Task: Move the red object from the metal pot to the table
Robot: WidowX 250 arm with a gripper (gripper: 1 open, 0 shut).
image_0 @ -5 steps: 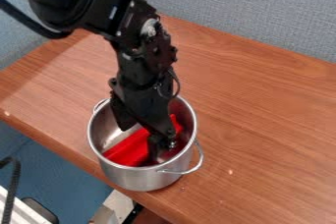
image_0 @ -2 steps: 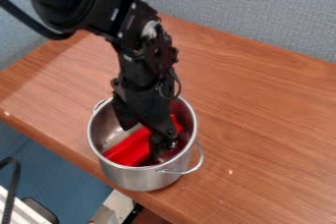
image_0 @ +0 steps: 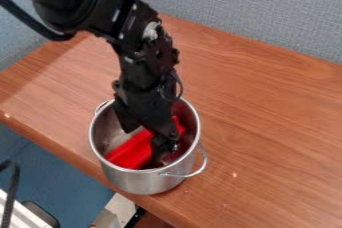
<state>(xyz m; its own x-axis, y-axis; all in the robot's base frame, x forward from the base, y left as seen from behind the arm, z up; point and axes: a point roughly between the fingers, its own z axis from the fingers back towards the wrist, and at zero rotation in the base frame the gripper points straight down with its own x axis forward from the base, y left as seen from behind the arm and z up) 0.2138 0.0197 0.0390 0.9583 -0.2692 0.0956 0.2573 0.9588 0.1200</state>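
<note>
The metal pot (image_0: pixel 147 167) sat near the table's (image_0: pixel 254 92) front edge. The red object (image_0: pixel 135 151) lay inside, tilted, long axis running from lower left up toward the right. The gripper (image_0: pixel 151 135) reached down into it, jaws spread wide around the block, not clamped.

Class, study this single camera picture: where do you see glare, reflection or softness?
Camera view: the metal pot wall shines with bright glare, and its inside mirrors the red object; the dark claw loses detail in shadow; the whole picture is soft and low-resolution.
</note>
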